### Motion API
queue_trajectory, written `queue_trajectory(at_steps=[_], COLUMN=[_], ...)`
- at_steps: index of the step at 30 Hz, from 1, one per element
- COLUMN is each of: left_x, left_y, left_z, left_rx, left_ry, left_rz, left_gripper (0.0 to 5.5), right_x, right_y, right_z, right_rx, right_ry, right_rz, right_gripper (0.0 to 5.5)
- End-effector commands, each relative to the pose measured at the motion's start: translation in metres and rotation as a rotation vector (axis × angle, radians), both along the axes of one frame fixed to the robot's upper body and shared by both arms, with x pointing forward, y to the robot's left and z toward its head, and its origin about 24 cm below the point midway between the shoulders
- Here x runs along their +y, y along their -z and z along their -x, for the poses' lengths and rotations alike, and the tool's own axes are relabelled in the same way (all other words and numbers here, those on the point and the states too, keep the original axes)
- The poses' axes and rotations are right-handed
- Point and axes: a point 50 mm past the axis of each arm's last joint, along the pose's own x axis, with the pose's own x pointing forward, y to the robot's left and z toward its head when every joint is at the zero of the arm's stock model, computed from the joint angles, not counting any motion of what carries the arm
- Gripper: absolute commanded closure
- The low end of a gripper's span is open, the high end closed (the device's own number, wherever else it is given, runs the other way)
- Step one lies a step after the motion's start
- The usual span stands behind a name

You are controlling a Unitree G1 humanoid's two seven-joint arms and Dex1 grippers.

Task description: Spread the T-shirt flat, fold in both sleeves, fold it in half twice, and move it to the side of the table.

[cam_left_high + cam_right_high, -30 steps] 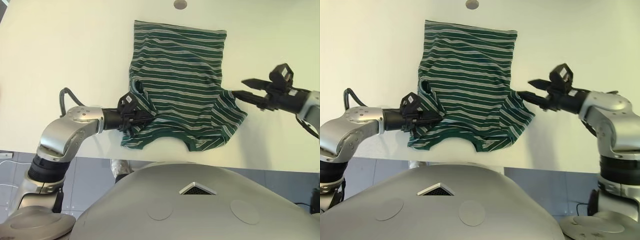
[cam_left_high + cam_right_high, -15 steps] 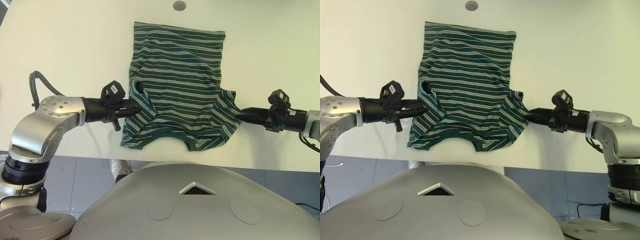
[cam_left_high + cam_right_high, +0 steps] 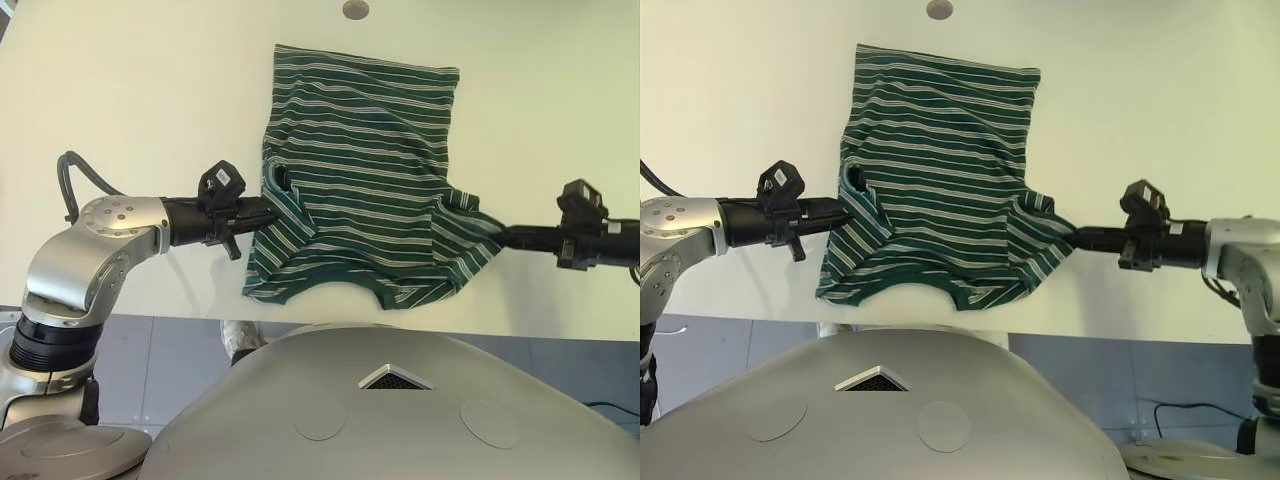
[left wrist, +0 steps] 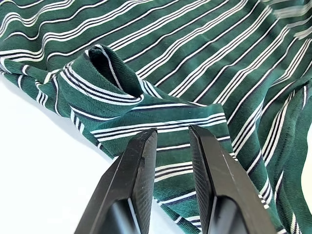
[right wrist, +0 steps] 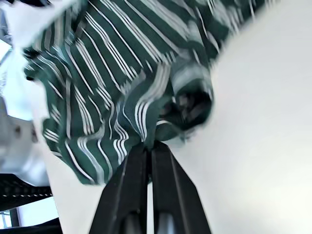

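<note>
With right gripper [image 5: 148, 146] clamped on right sleeve [image 3: 478, 218] of T-shirt [image 3: 360, 150] and left gripper [image 4: 173, 130] parted, empty: risks dragging unanchored cloth rightward over the table [image 3: 140, 90], bunching it.

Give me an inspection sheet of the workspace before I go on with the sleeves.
Surface: white table; the shirt lies toward its near edge.
Job's things: green striped T-shirt, body mostly flat, left sleeve bunched, right sleeve stretched outward.
Clutter: small round grey disc at the table's far edge.
Grippers: left gripper open, over the left sleeve's edge; right gripper shut on the right sleeve.
Cables: black cable looped by the left arm, clear of the shirt.
Surroundings: grey tiled floor beyond the table's near edge.
</note>
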Motion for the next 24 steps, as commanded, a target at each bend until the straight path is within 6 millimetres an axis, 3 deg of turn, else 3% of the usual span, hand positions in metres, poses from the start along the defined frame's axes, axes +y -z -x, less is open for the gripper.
queue_trajectory(at_steps=[1, 6, 10, 13, 16, 20, 22, 24], left_x=[0.000, -0.002, -0.001, 0.006, 0.020, 0.043, 0.057, 0.066], left_y=[-0.004, -0.007, -0.008, -0.016, -0.027, -0.023, -0.013, -0.002], left_z=[-0.004, -0.010, -0.010, -0.010, -0.015, -0.012, -0.001, 0.014], left_rx=[-0.023, -0.037, -0.041, -0.102, -0.222, -0.410, -0.456, -0.458], left_ry=[-0.008, 0.007, 0.012, 0.013, 0.034, 0.282, 0.518, 0.704], left_rz=[0.009, 0.011, 0.005, -0.022, -0.096, -0.322, -0.446, -0.488], left_gripper=[4.31, 4.31, 4.31, 4.31, 4.31, 4.14, 3.75, 3.33], right_x=[0.031, 0.103, 0.123, 0.115, 0.110, 0.088, 0.068, 0.056], right_y=[-0.012, 0.009, 0.028, 0.022, -0.002, -0.038, -0.029, -0.006], right_z=[-0.003, -0.013, -0.012, -0.004, 0.002, -0.016, -0.018, -0.003], right_rx=[-0.031, -0.059, -0.055, -0.095, -0.222, -0.544, -0.651, -0.676], right_ry=[-0.163, -0.299, -0.289, -0.340, -0.397, -0.428, -0.574, -0.786], right_rz=[-0.036, -0.096, -0.007, 0.041, 0.026, 0.081, 0.238, 0.322], right_gripper=[5.47, 5.47, 4.83, 4.29, 3.69, 3.63, 3.63, 3.63])
